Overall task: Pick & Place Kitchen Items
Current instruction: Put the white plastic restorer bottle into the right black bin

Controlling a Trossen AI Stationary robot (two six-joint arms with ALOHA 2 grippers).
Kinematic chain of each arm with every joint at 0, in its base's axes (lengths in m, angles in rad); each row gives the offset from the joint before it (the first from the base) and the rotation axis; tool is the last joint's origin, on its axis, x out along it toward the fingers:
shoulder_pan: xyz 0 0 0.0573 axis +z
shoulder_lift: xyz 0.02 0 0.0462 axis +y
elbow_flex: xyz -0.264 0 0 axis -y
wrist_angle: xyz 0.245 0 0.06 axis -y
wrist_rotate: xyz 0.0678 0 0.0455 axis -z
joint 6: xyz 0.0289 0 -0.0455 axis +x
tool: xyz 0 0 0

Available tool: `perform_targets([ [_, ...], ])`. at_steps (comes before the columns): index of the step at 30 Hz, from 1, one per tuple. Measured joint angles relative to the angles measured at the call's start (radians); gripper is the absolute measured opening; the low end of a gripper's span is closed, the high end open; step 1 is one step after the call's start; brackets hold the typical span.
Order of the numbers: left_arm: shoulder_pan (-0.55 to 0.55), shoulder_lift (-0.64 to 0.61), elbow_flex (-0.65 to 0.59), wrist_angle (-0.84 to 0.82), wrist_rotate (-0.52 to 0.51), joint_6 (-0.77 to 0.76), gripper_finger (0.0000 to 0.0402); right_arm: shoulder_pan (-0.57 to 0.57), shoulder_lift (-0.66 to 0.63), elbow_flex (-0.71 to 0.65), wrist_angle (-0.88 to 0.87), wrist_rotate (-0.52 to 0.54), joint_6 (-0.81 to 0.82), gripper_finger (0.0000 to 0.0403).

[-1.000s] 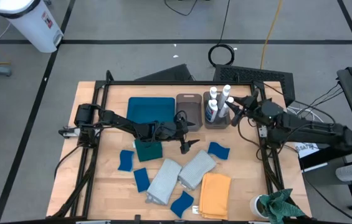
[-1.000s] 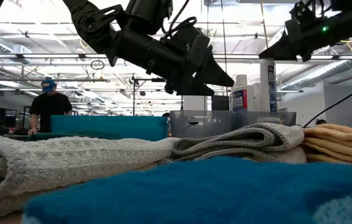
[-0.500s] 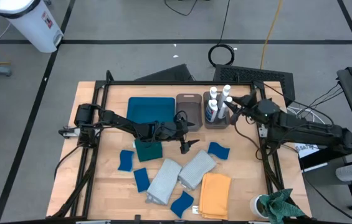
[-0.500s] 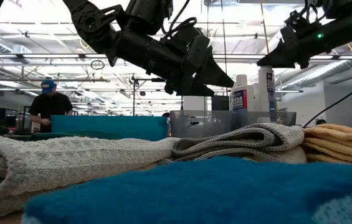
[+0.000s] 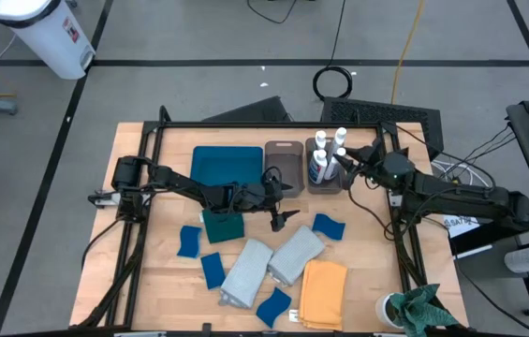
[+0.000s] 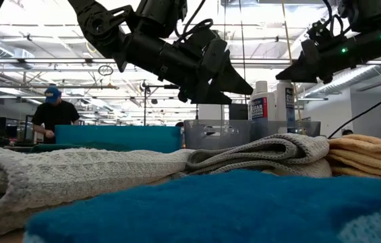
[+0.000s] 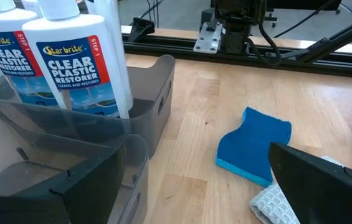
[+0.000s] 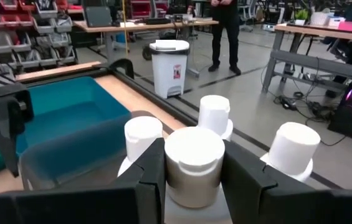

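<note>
4 bottles (image 5: 324, 153) crowding the right bin (image 5: 325, 183); neighbouring bin (image 5: 284, 168) free

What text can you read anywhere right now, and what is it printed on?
"Star brite", "STEP 1", "CLEAR PLASTIC RESTORER": front bottle, blue label, standing in the grey bin.
"CLEAR PLASTIC RESTORER", "STEP 1": second bottle beside it; brand line also readable.
Fine print lower on both labels: too blurred to read.
Label on the white trash can: too small to read.
</note>
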Motion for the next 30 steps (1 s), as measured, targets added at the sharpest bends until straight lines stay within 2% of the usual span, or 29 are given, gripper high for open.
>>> perform_targets([
  [23,0.0,0.0,0.0,-0.008,0.0,0.0,0.0397,0.0,0.065,-0.003,0.004,0.005,0.022,0.0093],
  [30,0.0,0.0,0.0,-0.008,0.0,0.0,0.0397,-0.002,0.065,-0.074,0.131,0.028,0.014,0.0093],
])
